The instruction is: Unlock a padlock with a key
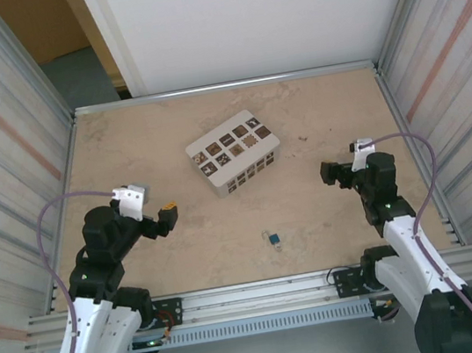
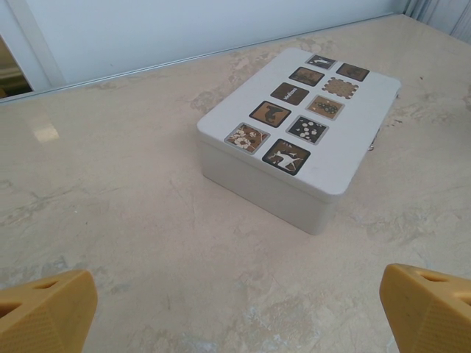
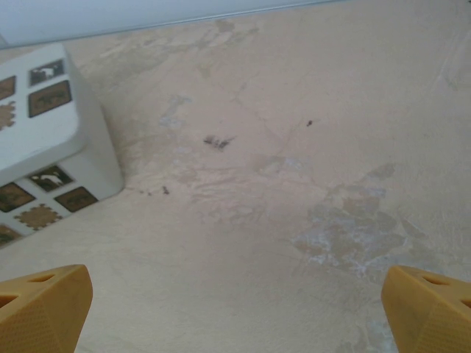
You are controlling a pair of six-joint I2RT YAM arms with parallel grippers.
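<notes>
Padlock (image 1: 273,240) | tiny, blue body, silvery shackle, lying on table (image 1: 332,224) | left tool (image 2: 235,312) apart | right tool (image 3: 235,312) apart

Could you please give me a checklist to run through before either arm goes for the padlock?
1. Left gripper, fingers spread, nothing between them: ok.
2. Right gripper, fingers spread, nothing between them: ok.
3. Padlock lying in the open between the two arms: ok.
4. White box stands apart from the padlock, farther back: ok.
5. Key found: cannot tell; the pale bit beside the padlock is too small to identify.
6. Shackle shut or open: cannot tell.
</notes>
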